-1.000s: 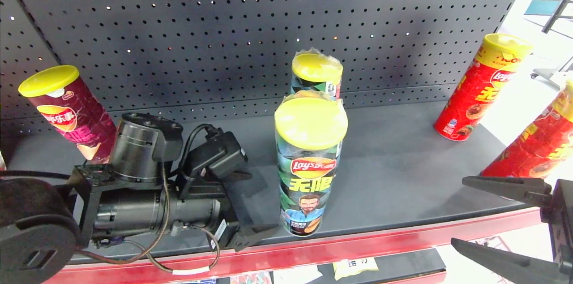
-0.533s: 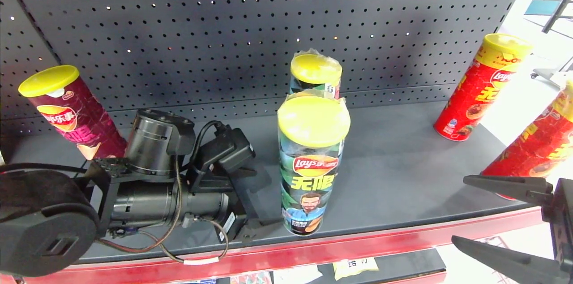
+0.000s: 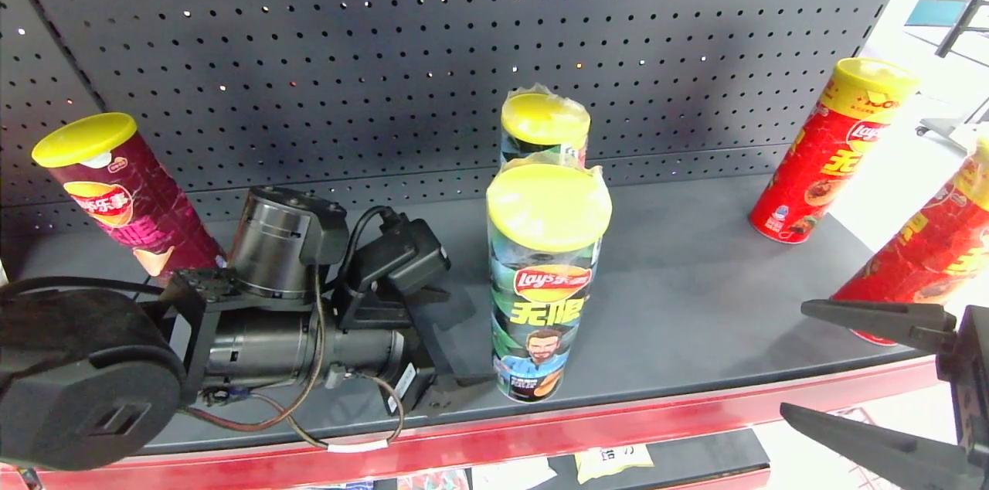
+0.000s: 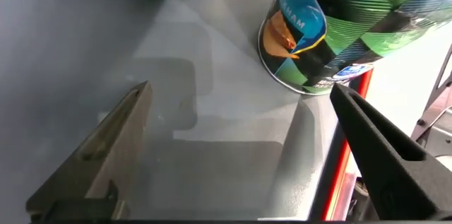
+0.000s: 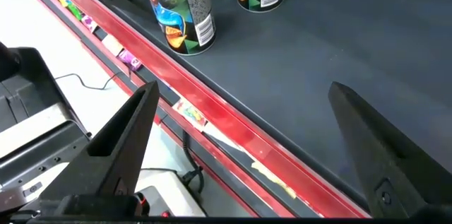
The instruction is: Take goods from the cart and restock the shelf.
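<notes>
A green chips can (image 3: 545, 281) with a yellow lid stands upright near the front of the dark shelf (image 3: 695, 281); it also shows in the left wrist view (image 4: 339, 26) and the right wrist view (image 5: 180, 8). A second green can (image 3: 545, 127) stands right behind it. My left gripper (image 3: 467, 339) lies low on the shelf just left of the front can, open, its fingertips (image 4: 353, 118) at the can's base and nothing between them (image 4: 240, 88). My right gripper (image 3: 803, 362) hangs open and empty off the shelf's front right (image 5: 244, 88).
A purple can (image 3: 124, 196) stands at the far left behind the left arm. Two red cans (image 3: 830, 150) (image 3: 927, 243) stand at the right end. A pegboard wall (image 3: 386, 49) backs the shelf, and a red lip (image 3: 618, 416) runs along its front edge.
My left arm has slid to the right along the shelf toward the front green can, which has shifted slightly to the right. The right gripper has stayed put.
</notes>
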